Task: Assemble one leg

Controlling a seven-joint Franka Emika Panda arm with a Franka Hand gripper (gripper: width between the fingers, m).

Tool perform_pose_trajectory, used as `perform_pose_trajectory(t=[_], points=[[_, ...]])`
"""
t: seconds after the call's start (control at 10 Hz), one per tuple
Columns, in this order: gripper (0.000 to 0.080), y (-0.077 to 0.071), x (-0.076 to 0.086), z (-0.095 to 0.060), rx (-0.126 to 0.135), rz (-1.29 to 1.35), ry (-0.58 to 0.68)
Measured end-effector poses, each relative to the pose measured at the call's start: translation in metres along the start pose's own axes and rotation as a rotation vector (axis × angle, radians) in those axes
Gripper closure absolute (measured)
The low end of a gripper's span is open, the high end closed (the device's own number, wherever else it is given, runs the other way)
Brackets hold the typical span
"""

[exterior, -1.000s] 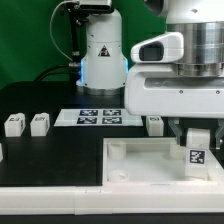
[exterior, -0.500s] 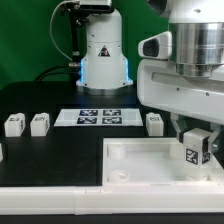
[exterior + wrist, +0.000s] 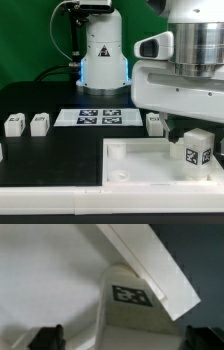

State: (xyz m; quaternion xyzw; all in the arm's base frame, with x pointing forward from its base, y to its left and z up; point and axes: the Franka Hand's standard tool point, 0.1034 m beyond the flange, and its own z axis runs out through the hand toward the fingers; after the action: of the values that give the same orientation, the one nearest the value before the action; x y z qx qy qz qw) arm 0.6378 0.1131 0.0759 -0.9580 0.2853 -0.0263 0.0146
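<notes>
Lower right of exterior view: gripper (image 3: 197,143) open around leg (image 3: 197,152), tag facing camera, leg at right corner of white panel (image 3: 135,160). Four more legs (image 3: 13,125) on black table (image 3: 60,150); marker board (image 3: 97,117) mid-frame.

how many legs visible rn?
5: one leg at the gripper over the panel, four loose on the table. More may be hidden.

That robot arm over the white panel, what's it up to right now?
The end effector has released one leg upright on the white panel, at the corner on the exterior view's right. The wrist view shows the leg close against the panel's corner rim. Four other legs and the marker board lie on the black table.
</notes>
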Motion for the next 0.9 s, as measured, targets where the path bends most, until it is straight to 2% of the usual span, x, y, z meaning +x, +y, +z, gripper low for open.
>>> perform_pose_trajectory(t=[0.1,0.4,0.8,0.9], points=[[0.0161,-0.0004,-0.0004,0.0001,-0.001,-0.145,0.001],[0.015,-0.0037,-0.003,-0.0004,-0.004,-0.614,0.0],[0.015,-0.0017,-0.0004,-0.0015,-0.005,-1.053,0.001],[0.015,-0.0008,0.0,-0.0012,-0.009,-1.075,0.001]])
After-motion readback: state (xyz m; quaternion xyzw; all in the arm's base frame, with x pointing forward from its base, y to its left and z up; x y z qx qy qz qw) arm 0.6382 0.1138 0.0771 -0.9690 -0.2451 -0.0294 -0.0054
